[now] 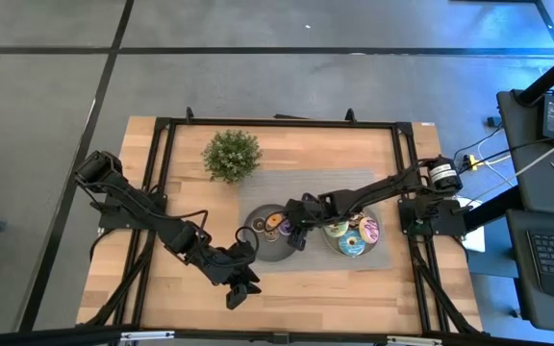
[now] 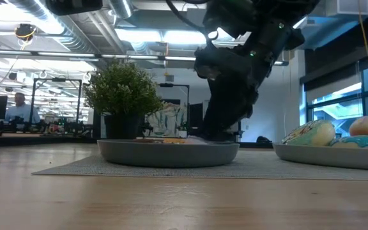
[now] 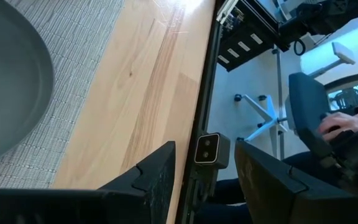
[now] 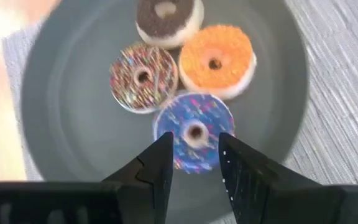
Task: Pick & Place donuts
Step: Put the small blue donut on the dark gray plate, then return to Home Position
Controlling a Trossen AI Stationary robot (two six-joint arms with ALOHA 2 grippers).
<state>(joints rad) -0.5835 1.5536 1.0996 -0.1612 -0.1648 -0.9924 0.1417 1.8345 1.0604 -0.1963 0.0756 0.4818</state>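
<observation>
The dark grey plate (image 1: 254,242) holds the mini donuts. In the right wrist view I see the purple one (image 4: 194,129), the orange one (image 4: 216,60), the sprinkled brown one (image 4: 143,76) and the dark brown one (image 4: 166,17), all lying flat. The pale grey bowl (image 1: 381,240) holds the larger ones, among them pink (image 1: 369,229) and blue (image 1: 352,246). My right gripper (image 4: 194,149) is open above the plate, its fingers on either side of the purple donut and clear of it. My left gripper (image 1: 242,290) waits open near the table's near edge.
A potted plant (image 1: 231,154) stands at the far side of the grey mat (image 1: 306,183). In the low view the plate (image 2: 168,153) sits left of the bowl (image 2: 331,155). A black frame rail (image 1: 277,123) rims the table. Bare wood lies at the left and near sides.
</observation>
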